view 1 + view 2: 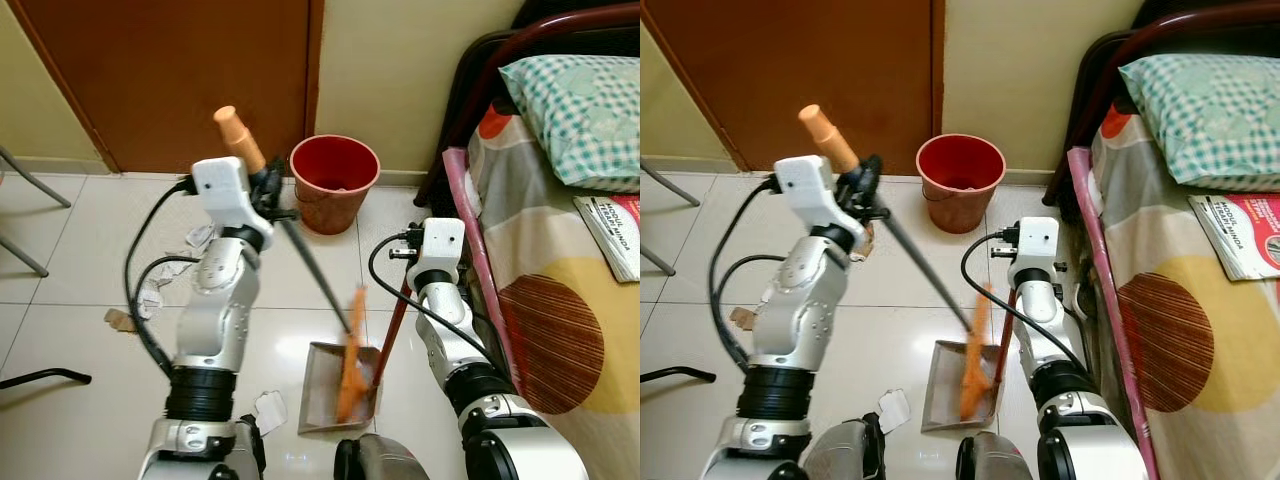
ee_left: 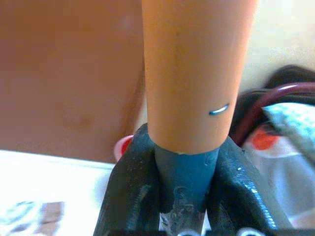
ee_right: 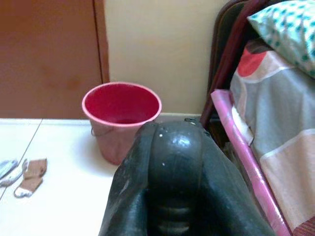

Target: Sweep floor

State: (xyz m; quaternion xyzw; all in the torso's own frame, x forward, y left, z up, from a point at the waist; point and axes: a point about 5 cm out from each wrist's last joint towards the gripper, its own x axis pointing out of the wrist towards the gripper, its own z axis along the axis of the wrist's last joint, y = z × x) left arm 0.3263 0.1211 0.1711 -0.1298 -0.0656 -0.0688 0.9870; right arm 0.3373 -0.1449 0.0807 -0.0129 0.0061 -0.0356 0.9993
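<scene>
My left gripper (image 1: pixel 268 185) is raised and shut on the broom (image 1: pixel 315 270), just below its orange cap (image 2: pixel 192 73). The dark shaft slants down to the right, and the orange bristles (image 1: pixel 350 360) rest on the grey dustpan (image 1: pixel 322 390) lying on the tiled floor. My right gripper (image 3: pixel 174 162) is shut on the dark top of the dustpan's reddish handle (image 1: pixel 393 335), which stands beside the bed. Paper scraps (image 1: pixel 270 408) lie left of the dustpan. More scraps (image 1: pixel 150 295) and a brown piece (image 1: pixel 120 320) lie further left.
A red bucket (image 1: pixel 334 180) stands against the wall by the brown door (image 1: pixel 170 70). The bed (image 1: pixel 560 330), with a pillow (image 1: pixel 580 100) and a book (image 1: pixel 615 235), runs along the right. Chair legs (image 1: pixel 30 180) show at the far left.
</scene>
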